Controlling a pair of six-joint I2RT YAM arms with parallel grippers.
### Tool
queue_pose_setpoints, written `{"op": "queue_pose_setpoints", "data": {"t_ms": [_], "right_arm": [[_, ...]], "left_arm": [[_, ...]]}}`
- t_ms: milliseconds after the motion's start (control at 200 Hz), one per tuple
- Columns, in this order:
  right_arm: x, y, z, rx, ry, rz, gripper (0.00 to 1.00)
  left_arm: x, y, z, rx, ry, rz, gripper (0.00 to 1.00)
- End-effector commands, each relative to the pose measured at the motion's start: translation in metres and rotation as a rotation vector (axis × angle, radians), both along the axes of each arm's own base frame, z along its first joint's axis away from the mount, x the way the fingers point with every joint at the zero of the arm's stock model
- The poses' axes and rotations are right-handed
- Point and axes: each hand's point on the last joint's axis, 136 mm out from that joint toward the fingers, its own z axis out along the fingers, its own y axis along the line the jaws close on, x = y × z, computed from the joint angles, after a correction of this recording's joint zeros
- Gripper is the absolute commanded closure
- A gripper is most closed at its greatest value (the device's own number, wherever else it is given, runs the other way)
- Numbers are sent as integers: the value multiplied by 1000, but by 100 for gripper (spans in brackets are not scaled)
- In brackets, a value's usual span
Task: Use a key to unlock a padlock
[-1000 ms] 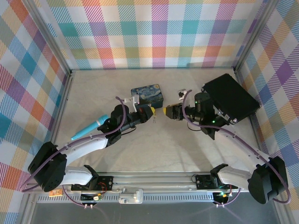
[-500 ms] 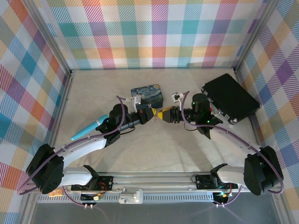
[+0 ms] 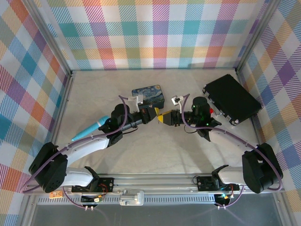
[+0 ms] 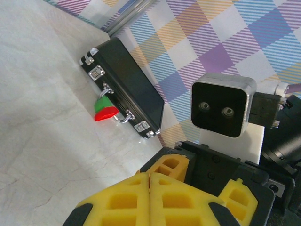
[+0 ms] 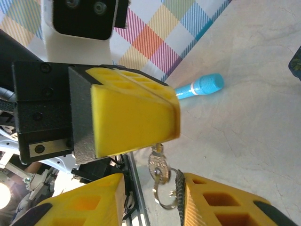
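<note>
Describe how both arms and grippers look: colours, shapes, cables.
The left arm and right arm have white link shells between bulky black joints, each trailed by a purple cable. The left gripper and right gripper are black blocks with yellow ribbed wedge fingers. A square black camera on a white mount tops each wrist.

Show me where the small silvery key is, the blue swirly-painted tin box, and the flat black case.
The small silvery key (image 5: 158, 166): right wrist view, on its head.
The blue swirly-painted tin box (image 3: 148, 94): top external view, middle of its lid.
The flat black case (image 3: 233, 98): top external view, middle of its top face.
</note>
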Motion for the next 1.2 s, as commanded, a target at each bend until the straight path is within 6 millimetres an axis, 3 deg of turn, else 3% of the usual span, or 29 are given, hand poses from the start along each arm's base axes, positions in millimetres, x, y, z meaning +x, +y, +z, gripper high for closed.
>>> {"op": "queue_pose_setpoints", "data": {"t_ms": [0,295,565,795,845,920,950,1065,1195], "right_arm": [[-5,4,9,37,-31,37,67],[-5,9,2,47,1,54,75],[-1,7,1,37,-8,14,100],[2,3,3,25,-22,-23,100],[1,2,2,7,-24,-18,100],[4,-1,-7,-55,-17,-45,100],[5,-3,-11,-85,-15,-58,100],[11,-14,-32,-236,17,-108,100],[20,-30,-58,-427,69,-166,100]], "left_arm": [[-1,-9,25,-75,-44,-31,100],[0,-8,25,-98,-39,-23,100],[0,-5,22,-107,-35,-9,100],[0,-2,16,-112,-16,9,100],[1,0,12,-108,-8,20,83],[3,4,10,-96,-4,45,46],[6,9,8,-85,-4,69,38],[17,29,-4,-12,9,167,34],[26,46,-37,122,52,249,34]]}}
